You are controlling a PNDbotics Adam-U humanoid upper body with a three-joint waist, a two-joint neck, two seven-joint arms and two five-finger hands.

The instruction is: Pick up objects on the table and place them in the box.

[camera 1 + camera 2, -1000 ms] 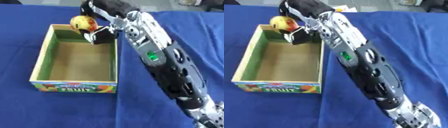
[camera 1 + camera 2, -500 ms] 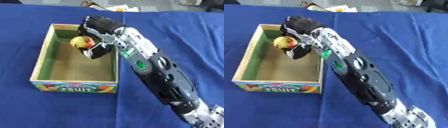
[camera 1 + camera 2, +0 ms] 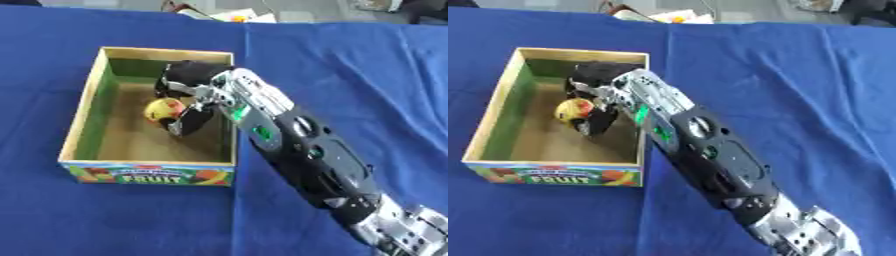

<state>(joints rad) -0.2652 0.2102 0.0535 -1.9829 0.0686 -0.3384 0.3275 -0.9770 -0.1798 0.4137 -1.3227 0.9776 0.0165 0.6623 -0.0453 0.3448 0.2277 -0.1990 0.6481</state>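
Lowered from above the far rim, the fruit [image 3: 164,110] now sits deep inside the box [image 3: 84,118], left of centre frame, right hand [image 3: 194,95] curled round it. Placing step; next, fingers should release and lift clear.

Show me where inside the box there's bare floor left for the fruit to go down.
The box floor is bare along the green left wall and across the near end behind the printed front. The crowded part is the far right corner, where the right hand reaches in, curled round the yellow-red fruit, with the forearm crossing the right wall.
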